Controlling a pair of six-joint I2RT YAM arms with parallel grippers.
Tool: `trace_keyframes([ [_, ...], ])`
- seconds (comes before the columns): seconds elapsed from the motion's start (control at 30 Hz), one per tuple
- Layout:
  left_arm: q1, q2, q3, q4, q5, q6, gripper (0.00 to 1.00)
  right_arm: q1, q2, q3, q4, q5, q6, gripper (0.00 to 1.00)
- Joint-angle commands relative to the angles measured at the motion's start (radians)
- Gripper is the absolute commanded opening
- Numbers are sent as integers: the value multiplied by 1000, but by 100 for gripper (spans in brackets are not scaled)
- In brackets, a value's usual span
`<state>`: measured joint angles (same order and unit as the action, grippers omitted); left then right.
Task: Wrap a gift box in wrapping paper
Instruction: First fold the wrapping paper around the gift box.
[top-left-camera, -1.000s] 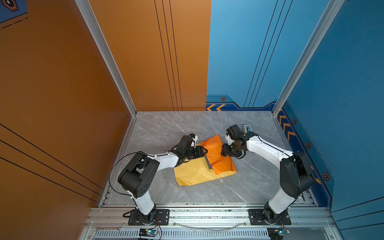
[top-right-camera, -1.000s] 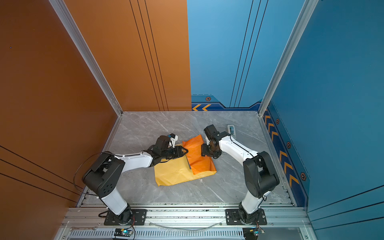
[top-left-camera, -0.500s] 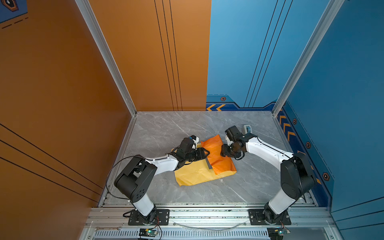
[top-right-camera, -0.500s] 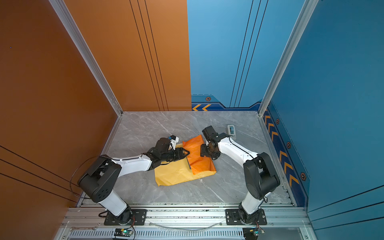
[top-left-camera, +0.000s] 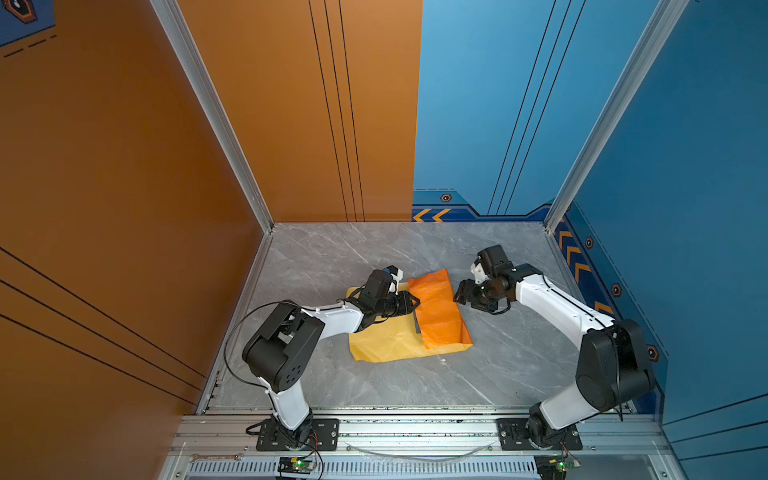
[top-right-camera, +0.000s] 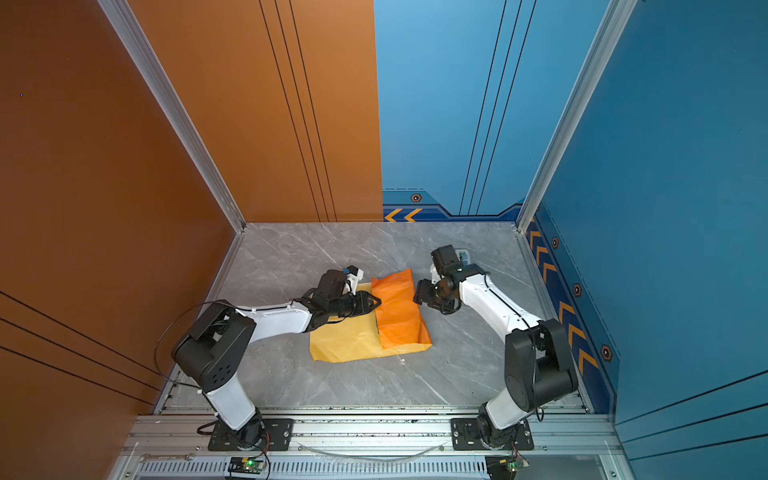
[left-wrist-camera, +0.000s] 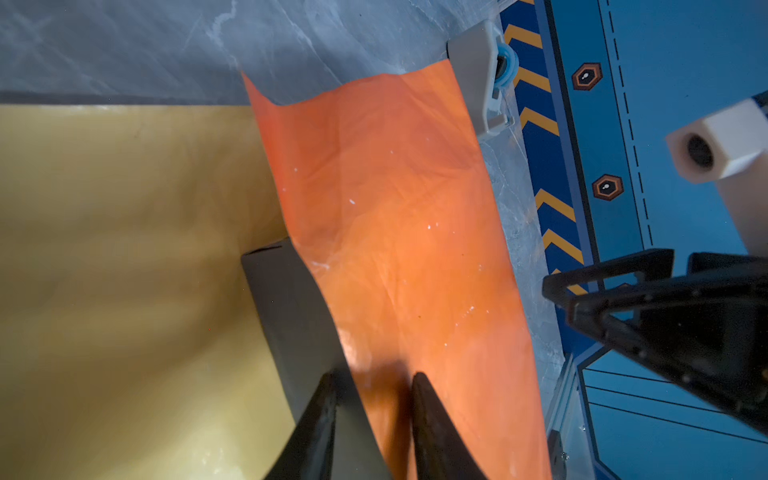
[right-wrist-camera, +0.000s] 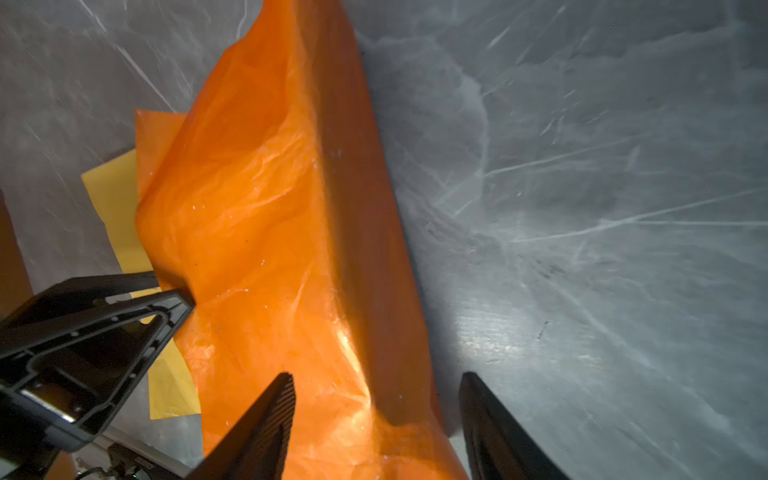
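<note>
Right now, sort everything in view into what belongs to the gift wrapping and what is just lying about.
For the job: wrapping paper, orange flap folded over; gift box, dark edge showing beneath the flap.
Lying about: white tape dispenser, untouched; wrench on the front rail.

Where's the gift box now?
In a top view the gift box lies on the wrapping paper, mostly under its orange flap, by the left gripper.

Top views bright, sharp, evenly lit; wrist views dimmer w/ glare on wrapping paper (right-wrist-camera: 270, 232), edges blurred.
</note>
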<state>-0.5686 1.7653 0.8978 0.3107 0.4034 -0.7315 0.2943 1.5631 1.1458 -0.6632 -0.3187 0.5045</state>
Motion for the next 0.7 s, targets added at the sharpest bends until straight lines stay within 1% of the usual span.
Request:
trace_keyframes([
  [0.0,25,69,29,-133,32,88,30,-22,17,-9,-31,-66,-54,67],
  [0.17,32,97,55,-145,65,105,30,22,94,22,-11,-116,-51,67],
  [0.33,32,92,50,-147,76,103,31,64,166,62,-4,-102,-25,67],
  [0.37,33,88,50,-147,79,100,33,69,173,66,-6,-96,-20,67],
  [0.5,30,59,57,-148,84,89,48,90,187,75,-16,-44,4,65],
  [0.67,30,18,62,-128,102,61,58,120,212,87,-35,18,24,65],
])
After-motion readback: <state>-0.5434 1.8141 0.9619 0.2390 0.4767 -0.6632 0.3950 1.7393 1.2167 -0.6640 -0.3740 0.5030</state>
